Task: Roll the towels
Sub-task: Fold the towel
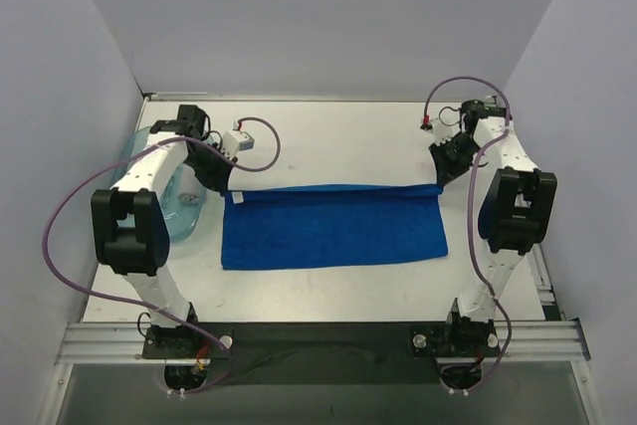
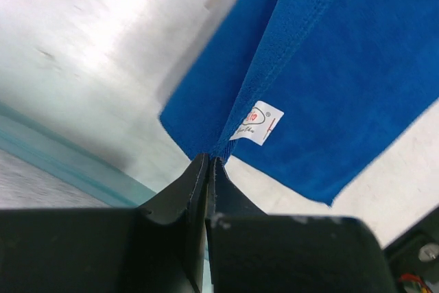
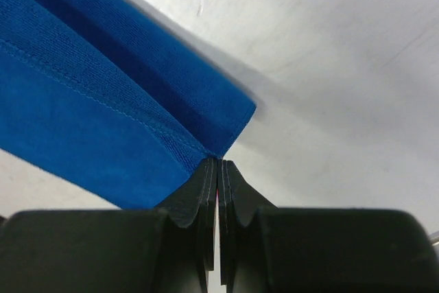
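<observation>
bare table (image 1: 338, 141) beyond towel (image 1: 333, 231), bin (image 1: 184, 209) crowding left

Quick count from the overhead view: just one blue towel (image 1: 333, 226) in the middle of the frame, with one small white tag (image 2: 257, 123) on it. Two grippers, the left gripper (image 1: 231, 188) and the right gripper (image 1: 441, 184). And one clear bluish tub (image 1: 187, 214) over at the left edge.

- The white surface (image 1: 338, 136) fills the middle of the top view.
- A blue towel (image 1: 333, 231) lies across its centre, with the long side running left to right.
- A clear bluish tub (image 1: 187, 211) sits at the left edge.
</observation>
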Motion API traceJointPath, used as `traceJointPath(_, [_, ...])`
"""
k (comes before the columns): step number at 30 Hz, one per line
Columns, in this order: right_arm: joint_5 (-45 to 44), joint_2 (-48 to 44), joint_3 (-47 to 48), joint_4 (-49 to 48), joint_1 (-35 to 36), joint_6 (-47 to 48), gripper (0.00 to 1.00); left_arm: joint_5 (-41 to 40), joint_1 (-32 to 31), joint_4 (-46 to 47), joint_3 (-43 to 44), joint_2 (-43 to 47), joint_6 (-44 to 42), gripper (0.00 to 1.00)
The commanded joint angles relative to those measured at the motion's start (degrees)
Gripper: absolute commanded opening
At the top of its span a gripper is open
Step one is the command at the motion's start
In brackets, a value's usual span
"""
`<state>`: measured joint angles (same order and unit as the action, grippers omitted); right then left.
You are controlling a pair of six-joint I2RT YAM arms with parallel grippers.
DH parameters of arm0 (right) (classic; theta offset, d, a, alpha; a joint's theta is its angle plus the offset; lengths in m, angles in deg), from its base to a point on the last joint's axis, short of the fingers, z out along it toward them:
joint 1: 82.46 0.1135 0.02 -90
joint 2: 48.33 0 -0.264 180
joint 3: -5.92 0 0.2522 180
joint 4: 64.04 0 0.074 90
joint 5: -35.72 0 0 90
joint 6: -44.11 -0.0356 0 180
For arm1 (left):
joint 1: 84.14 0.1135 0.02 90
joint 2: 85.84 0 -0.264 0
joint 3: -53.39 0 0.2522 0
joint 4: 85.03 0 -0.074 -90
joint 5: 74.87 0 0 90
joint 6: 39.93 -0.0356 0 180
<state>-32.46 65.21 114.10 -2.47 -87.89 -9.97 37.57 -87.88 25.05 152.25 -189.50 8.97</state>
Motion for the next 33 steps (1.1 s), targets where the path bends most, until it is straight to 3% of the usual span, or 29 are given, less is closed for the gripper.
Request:
traceJointPath(1, [0.33,-4.55,-5.10,3.69,-1.33,4.06,0.00,2.17,0.50,-5.44,-4.75,5.04,-4.60,0.00])
traceJointPath(6, [-1.08,-5.08,-12.30,4.66,-1.78,7.58,0.00,1.12,0.06,-7.65,-11.61,6.45,-6.36,0.00])
traceJointPath(12, [-2.39,0.36,-12.41,4.48,-0.99,5.57,0.00,-0.46,-2.75,-3.35,-13.47,0.31,-0.13,0.00])
traceJointPath(25, [-6.53,11.18,-0.82,4.13,-0.11,-0.76,0.00,-9.07,-4.60,4.66,-5.30,-12.09,6.12,0.00])
traceJointPath(33, [-5.75,7.50,1.65,5.62,-0.10,0.11,0.00,-8.46,-4.25,2.11,-0.29,-9.55,5.24,0.00])
